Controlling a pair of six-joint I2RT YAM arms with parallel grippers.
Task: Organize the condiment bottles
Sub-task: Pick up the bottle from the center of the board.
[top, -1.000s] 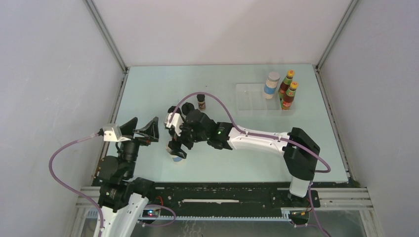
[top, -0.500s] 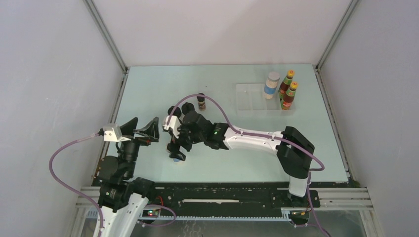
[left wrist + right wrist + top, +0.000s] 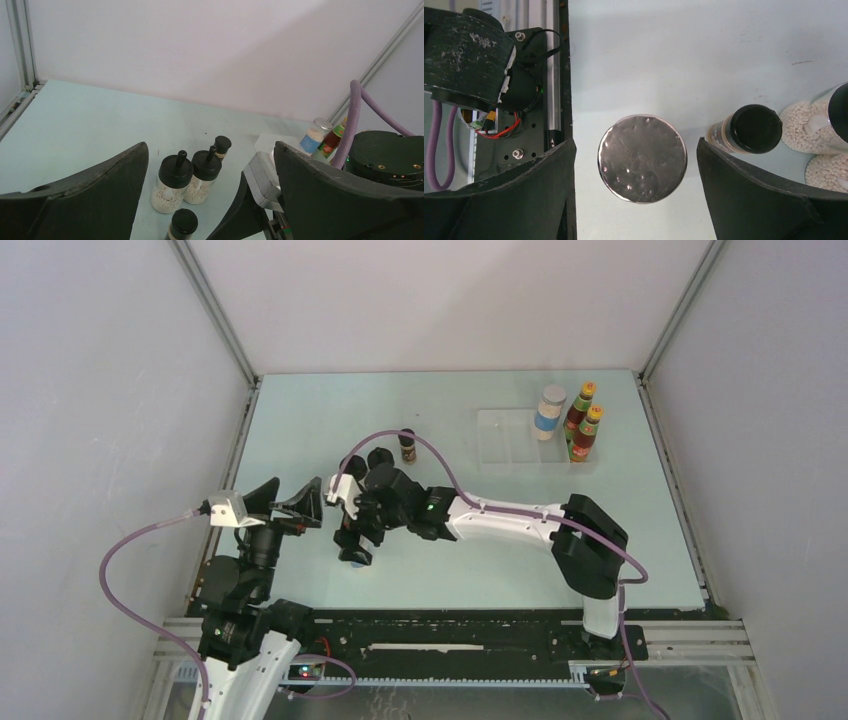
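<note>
Pale green table (image 3: 300, 430) inside a white-walled enclosure, metal posts at the far corners. At far right of the table, a clear tray (image 3: 505, 445) carrying three upright items at its right end: a grey-lidded jar (image 3: 549, 410) with blue label, a red sauce bottle (image 3: 579, 407) with yellow cap just beside it, and a second red bottle (image 3: 587, 432) just in front of that one. Near table centre, a tiny dark jar (image 3: 407, 445), upright, well apart from the tray. Right arm stretched leftward across the table; right gripper (image 3: 636, 145) pointing down at a slant, jaws spread wide, nothing in its grasp. Directly beneath, between the two fingers with a gap on either side: a second grey-lidded jar (image 3: 642, 158), upright on the table, touched by neither finger. Just to its right in the right wrist view, a second tiny dark jar (image 3: 749, 129), cap up. Past that, seen better from the left wrist: a black-lidded pale jar (image 3: 174, 182) and its twin (image 3: 204, 172), side by side, both with white granules inside; contact between them not discernible. Left gripper (image 3: 285, 502) at the near left of the table, raised off the surface, jaws fully apart, empty.
</note>
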